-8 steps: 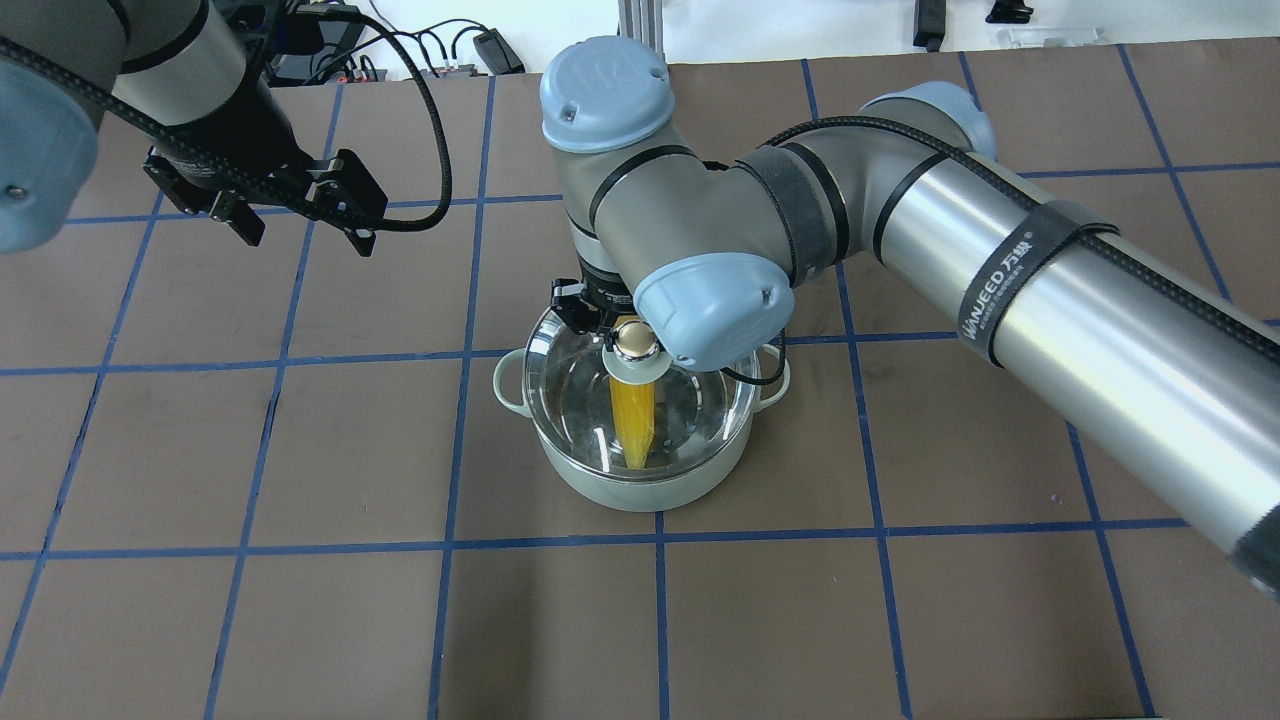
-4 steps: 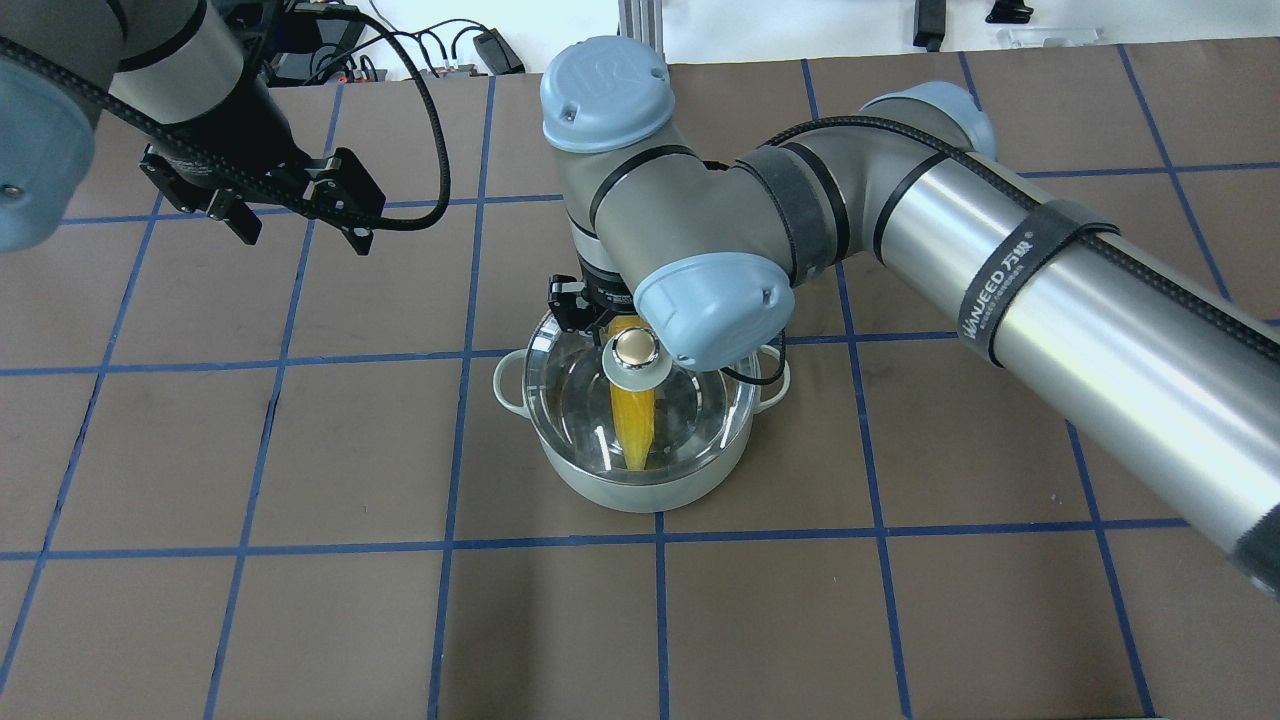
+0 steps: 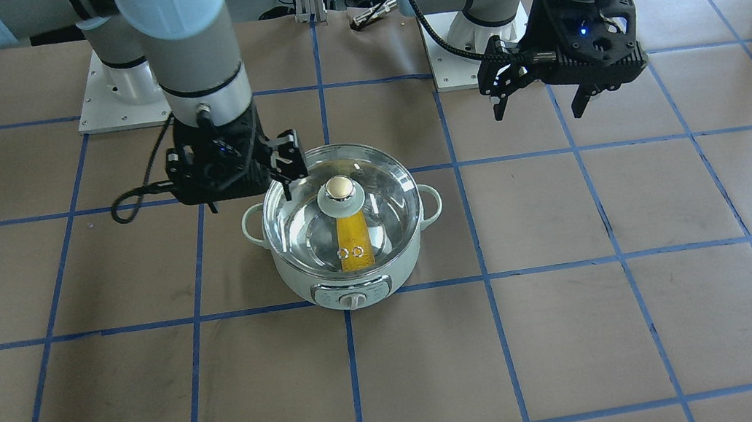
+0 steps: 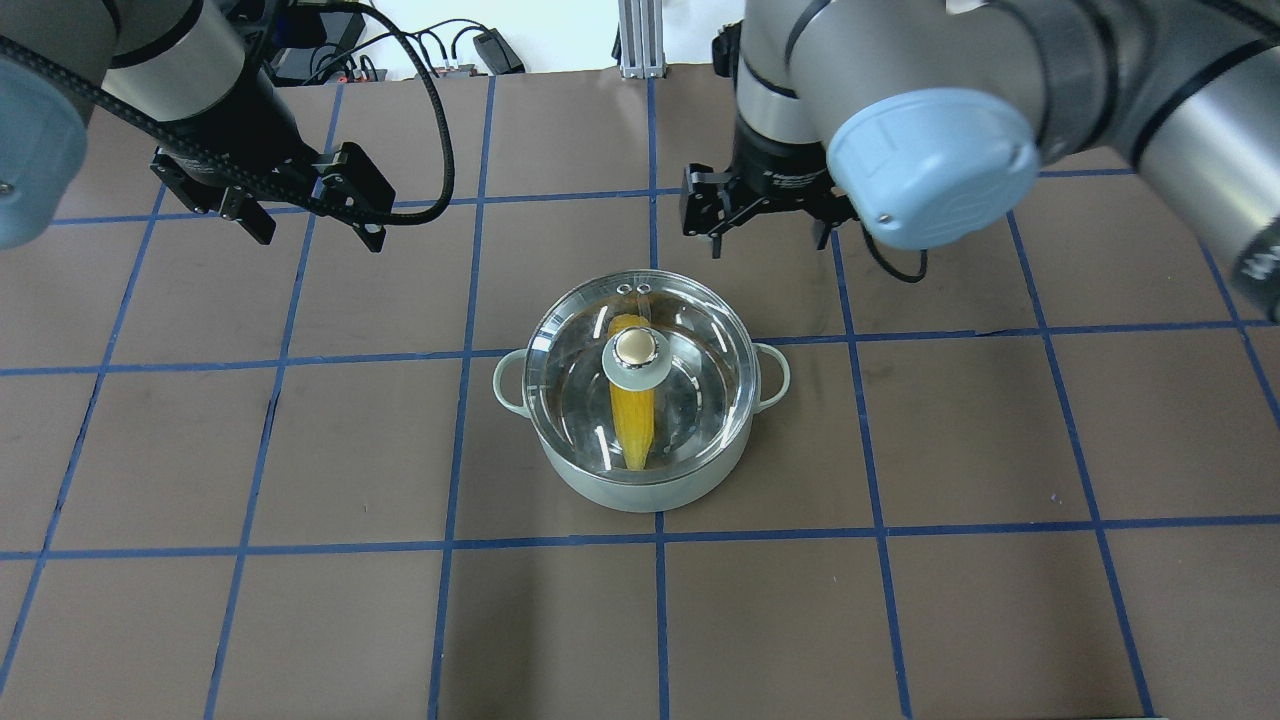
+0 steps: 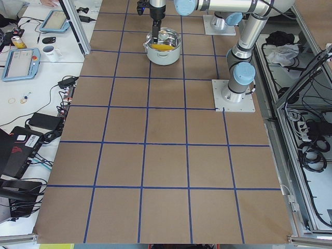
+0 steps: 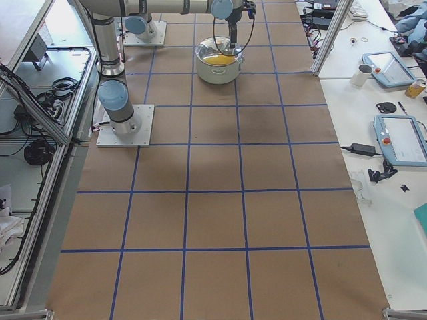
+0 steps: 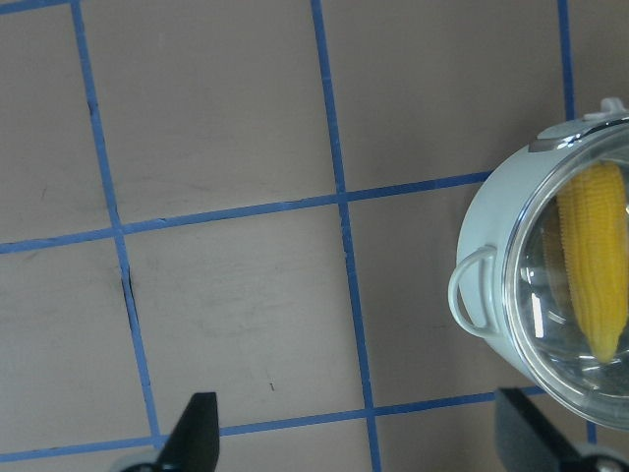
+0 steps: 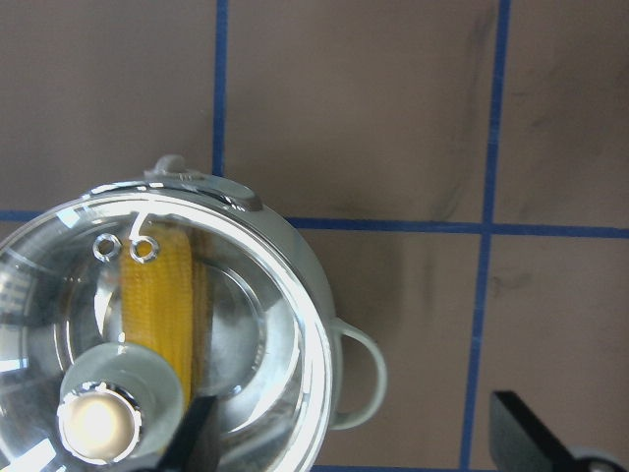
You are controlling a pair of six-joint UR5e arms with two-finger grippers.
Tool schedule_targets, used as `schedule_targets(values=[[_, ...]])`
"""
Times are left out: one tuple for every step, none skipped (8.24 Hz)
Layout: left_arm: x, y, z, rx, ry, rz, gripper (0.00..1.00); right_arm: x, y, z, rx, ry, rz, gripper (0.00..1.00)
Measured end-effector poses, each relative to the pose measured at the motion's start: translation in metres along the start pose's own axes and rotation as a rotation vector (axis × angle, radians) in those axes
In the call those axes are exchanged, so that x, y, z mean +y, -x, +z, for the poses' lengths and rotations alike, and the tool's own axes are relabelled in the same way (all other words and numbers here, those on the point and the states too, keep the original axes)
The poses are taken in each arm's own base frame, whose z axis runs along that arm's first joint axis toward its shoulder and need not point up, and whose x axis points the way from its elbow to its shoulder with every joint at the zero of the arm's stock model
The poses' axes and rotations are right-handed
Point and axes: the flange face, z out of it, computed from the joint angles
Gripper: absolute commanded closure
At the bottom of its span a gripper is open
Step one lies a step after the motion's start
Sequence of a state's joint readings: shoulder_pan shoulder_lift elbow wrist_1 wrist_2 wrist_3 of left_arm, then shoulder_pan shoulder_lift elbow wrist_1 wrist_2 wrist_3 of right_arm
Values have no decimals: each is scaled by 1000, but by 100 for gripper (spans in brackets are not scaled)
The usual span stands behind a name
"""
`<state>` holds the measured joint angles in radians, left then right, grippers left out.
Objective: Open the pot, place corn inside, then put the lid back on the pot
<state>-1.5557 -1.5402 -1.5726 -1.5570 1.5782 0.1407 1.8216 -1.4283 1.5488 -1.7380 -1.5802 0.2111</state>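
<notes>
The mint-green pot (image 4: 600, 490) stands mid-table, and also shows in the front view (image 3: 298, 284). The glass lid (image 4: 700, 370) sits on it, gold-capped knob (image 4: 636, 348) upright. The yellow corn (image 4: 633, 420) lies inside, seen through the glass, also in the front view (image 3: 352, 233) and both wrist views (image 7: 595, 256) (image 8: 157, 295). My right gripper (image 4: 768, 240) is open and empty, raised just past the pot's far rim (image 3: 248, 192). My left gripper (image 4: 312, 230) is open and empty, hovering well off to the pot's left (image 3: 538, 111).
Brown table covering with a blue tape grid (image 4: 450, 545) lies all around the pot. Cables and power adapters (image 4: 480, 45) lie at the far edge. The arm base plates (image 3: 109, 94) are on the robot's side.
My right gripper has let go of the lid knob, lifted and drawn back past the pot's far rim. The lid now rests on the pot. The left arm has barely moved.
</notes>
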Motion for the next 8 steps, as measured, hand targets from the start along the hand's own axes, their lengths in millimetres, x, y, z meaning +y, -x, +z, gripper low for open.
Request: schedule_targets(values=[[0,-2,-1,15,-4,0,0,9,-29,-25,8,3,-28,0],[0,-2,-1,21,-5,0,0,19,-49,-47,28,-7,-73,0],[0,-2,-1,22,-5,0,0,28,-62,-63,45,-22,-99,0],[0,-2,-1,22,-4,0,0,32,-70,-71,51,-31,-111,0],[0,-2,-2,21,-4,0,0,32,-80,-75,50,-34,-107,0],[1,-3,-4,21,-8,0,0,31,-89,-76,51,-31,-101,0],[1,-3,-5,21,-10,1,0,30,-94,-75,52,-29,-102,0],[1,-3,-5,21,-9,1,0,30,-96,-74,52,-25,-106,0]])
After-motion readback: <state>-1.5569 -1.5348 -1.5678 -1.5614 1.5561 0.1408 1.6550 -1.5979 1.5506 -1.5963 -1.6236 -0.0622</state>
